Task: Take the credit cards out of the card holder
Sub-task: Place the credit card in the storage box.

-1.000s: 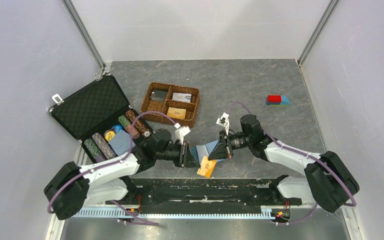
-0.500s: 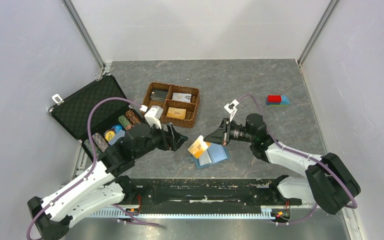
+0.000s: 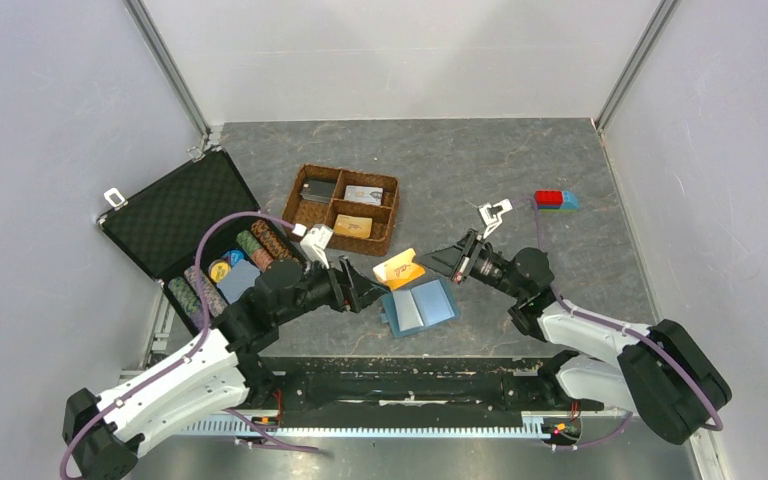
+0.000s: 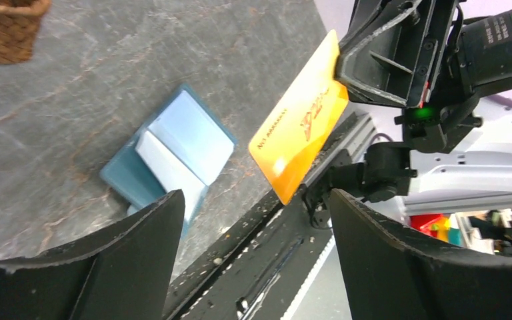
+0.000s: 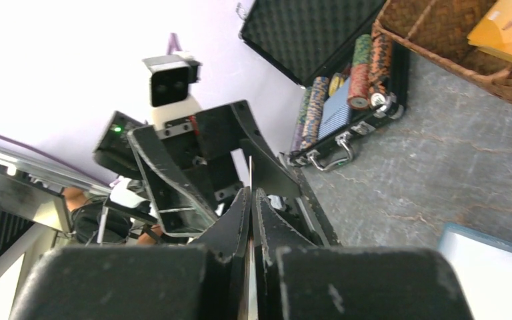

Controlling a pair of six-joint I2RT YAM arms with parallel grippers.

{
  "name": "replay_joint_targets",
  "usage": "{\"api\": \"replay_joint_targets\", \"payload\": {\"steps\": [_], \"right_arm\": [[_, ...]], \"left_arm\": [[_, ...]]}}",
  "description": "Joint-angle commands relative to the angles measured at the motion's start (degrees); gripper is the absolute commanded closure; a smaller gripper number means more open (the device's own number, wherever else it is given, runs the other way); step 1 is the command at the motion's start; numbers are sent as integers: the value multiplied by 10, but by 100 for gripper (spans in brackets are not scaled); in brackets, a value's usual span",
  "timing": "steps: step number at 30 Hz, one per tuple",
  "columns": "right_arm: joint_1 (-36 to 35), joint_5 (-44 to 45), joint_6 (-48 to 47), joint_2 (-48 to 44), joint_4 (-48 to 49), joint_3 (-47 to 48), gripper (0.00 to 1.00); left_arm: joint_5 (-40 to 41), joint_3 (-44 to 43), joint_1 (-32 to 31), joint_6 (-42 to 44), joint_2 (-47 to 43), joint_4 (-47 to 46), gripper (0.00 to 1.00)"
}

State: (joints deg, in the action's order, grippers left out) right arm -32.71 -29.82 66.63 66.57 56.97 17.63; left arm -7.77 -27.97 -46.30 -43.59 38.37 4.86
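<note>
The light-blue card holder (image 3: pixel 419 306) lies open and flat on the table; it also shows in the left wrist view (image 4: pixel 173 153). My right gripper (image 3: pixel 440 263) is shut on an orange credit card (image 3: pixel 399 269) and holds it above the table, up and left of the holder. The card shows face-on in the left wrist view (image 4: pixel 301 127) and edge-on between the jaws in the right wrist view (image 5: pixel 251 200). My left gripper (image 3: pixel 365 292) is open and empty, just left of the holder, pointing at it.
A brown wicker tray (image 3: pixel 341 208) with cards in its compartments stands behind. An open black case (image 3: pixel 200 235) with poker chips sits at the left. A red and blue toy block (image 3: pixel 554 200) lies at the far right. The arms' base rail (image 3: pixel 410 380) runs along the near edge.
My right gripper pulled the orange card out of the holder and drew it up and toward the back. My left gripper let go of the holder, which now lies open on the table.
</note>
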Motion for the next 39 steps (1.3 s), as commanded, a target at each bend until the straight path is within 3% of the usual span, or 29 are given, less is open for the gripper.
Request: {"api": "replay_joint_targets", "payload": {"steps": [1,4,8,17,25,34,39], "right_arm": [[-5,21,30,-27,60,-11,100],[-6,13,40,-31,75,-20,100],[-5,-21,27,-34,75,-28,100],[-5,-109,-33,-46,56,-46,100],[-5,-182,-81,-47,22,-29,100],[-4,-226,-167,-65,-85,-14,100],[-3,-221,-167,-65,-94,-9,100]], "left_arm": [[-55,25,2,-67,24,-161,17],[-69,31,2,-80,43,-200,35],[-71,26,2,-84,52,-210,65],[-95,25,11,-83,55,-192,94],[-132,14,36,-71,63,-176,95],[-210,-12,89,-15,81,-119,89],[-218,-17,96,-1,92,-108,78]]}}
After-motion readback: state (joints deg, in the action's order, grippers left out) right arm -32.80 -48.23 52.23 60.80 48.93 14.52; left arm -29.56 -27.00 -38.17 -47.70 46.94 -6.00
